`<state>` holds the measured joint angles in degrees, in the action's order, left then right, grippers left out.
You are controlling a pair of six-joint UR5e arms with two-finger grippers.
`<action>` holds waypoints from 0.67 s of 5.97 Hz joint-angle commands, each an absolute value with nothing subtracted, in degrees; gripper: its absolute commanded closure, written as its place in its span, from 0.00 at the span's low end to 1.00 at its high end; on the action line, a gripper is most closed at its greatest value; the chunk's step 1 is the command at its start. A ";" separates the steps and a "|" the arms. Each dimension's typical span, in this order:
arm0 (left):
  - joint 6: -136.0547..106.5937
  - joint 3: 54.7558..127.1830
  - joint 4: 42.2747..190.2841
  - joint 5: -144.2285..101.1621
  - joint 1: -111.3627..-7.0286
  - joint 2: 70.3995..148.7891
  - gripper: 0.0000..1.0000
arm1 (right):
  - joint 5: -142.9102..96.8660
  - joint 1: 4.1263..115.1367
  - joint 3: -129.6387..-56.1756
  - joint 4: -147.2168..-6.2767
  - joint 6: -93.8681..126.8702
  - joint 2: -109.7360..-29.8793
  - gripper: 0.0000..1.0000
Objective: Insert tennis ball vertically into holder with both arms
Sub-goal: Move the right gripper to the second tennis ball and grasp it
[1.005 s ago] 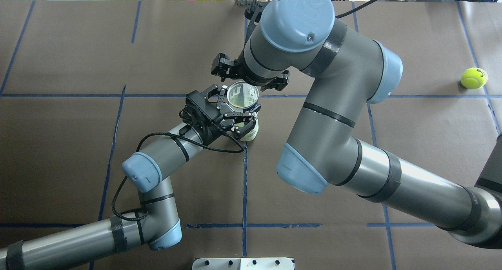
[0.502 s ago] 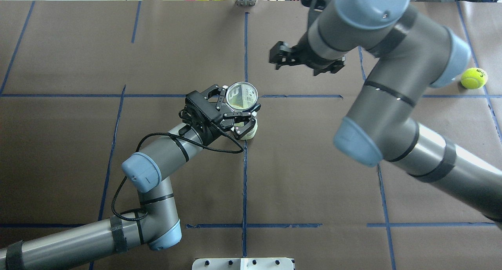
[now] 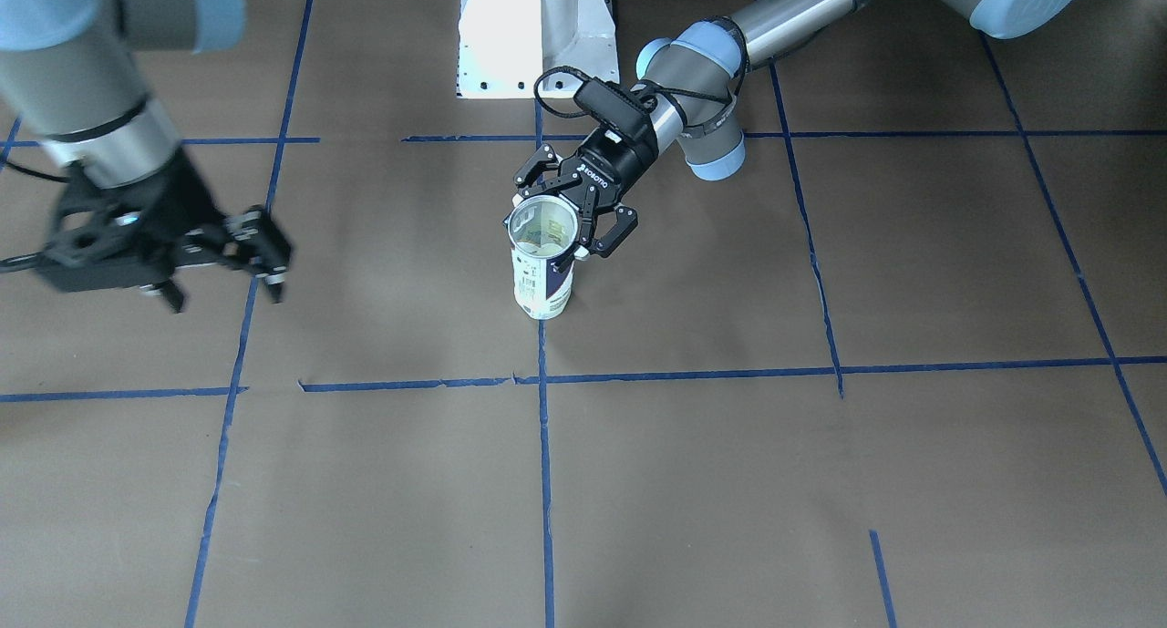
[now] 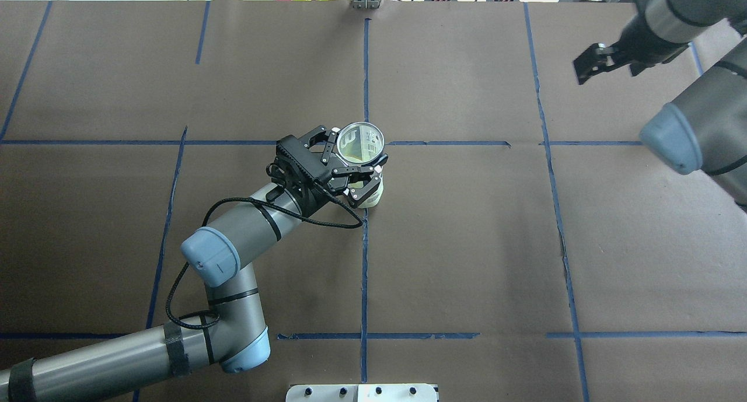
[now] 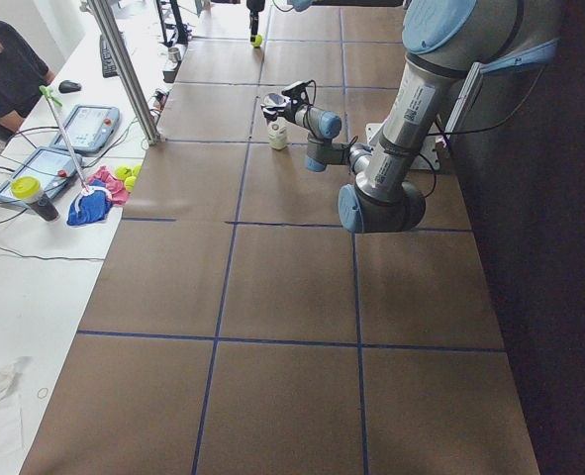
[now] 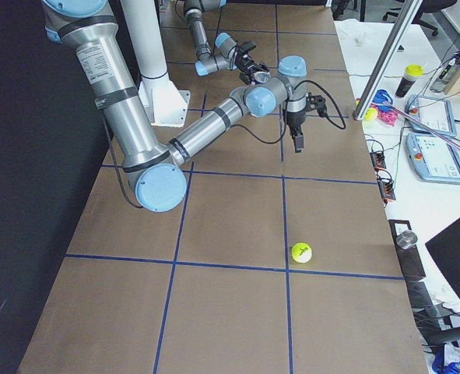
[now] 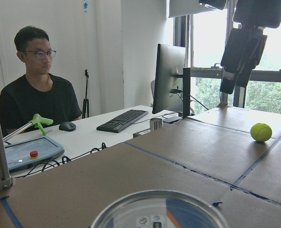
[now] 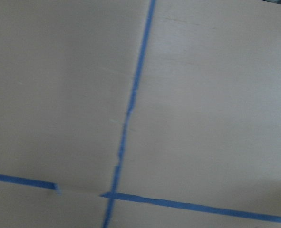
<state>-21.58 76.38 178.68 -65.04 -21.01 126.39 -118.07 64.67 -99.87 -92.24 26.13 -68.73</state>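
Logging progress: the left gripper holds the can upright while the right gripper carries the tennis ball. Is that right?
No. The right gripper is empty; the tennis ball lies on the table, as the exterior right view shows. The left gripper does hold the can upright.

A robotics lab. A wide counter (image 4: 467,244), papered brown and gridded with blue tape (image 4: 364,262), carries a grey left arm (image 4: 239,233) and right arm (image 6: 109,86) by a white pedestal (image 3: 538,36). Alongside, a white desk (image 7: 97,135) holds a monitor (image 7: 169,76), keyboard (image 7: 122,120) and control tablet (image 7: 28,153) with a red stop button. A man (image 7: 38,95) in black sits there.
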 commanded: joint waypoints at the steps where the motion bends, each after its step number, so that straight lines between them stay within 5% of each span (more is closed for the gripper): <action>1: -21.62 76.38 178.68 -65.04 -21.01 126.39 0.18 | -118.74 73.36 -82.63 -83.93 7.26 -70.57 0.02; 2: -21.53 76.46 178.68 -65.04 -21.01 126.39 0.18 | -120.22 74.87 -70.87 -69.58 5.29 -71.01 0.02; 4: -21.53 76.46 178.68 -65.04 -21.01 126.47 0.18 | -120.50 74.88 -65.84 -66.18 5.28 -72.15 0.01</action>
<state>-21.54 76.46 178.68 -65.04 -21.01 126.45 -120.29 74.70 -68.49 -68.14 5.66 -71.33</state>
